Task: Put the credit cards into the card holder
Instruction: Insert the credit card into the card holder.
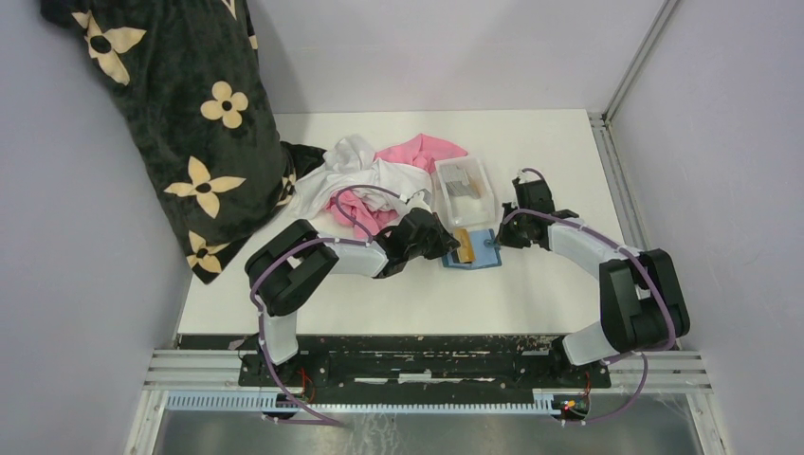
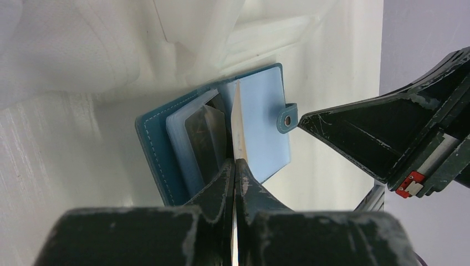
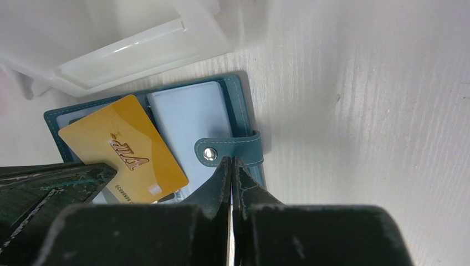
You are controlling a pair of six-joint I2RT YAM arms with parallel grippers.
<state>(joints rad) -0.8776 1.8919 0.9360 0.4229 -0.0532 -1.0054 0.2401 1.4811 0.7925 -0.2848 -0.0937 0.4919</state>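
Observation:
The teal-blue card holder (image 1: 484, 259) lies open on the table, just in front of the clear tray. It also shows in the left wrist view (image 2: 158, 147) and the right wrist view (image 3: 241, 100). My left gripper (image 1: 447, 248) (image 2: 235, 162) is shut on the gold-tan credit card (image 3: 130, 147), seen edge-on in the left wrist view (image 2: 237, 124). The card's far edge sits among the holder's clear inner pockets. My right gripper (image 1: 495, 243) (image 3: 231, 160) is shut, with its tips against the snap strap (image 3: 233, 151). Grey credit cards (image 1: 462, 182) lie in the tray.
The clear plastic tray (image 1: 484, 180) stands right behind the holder and shows in the right wrist view (image 3: 138, 50). White and pink clothes (image 1: 370, 180) are heaped to its left. A black flowered fabric (image 1: 190, 123) hangs at the far left.

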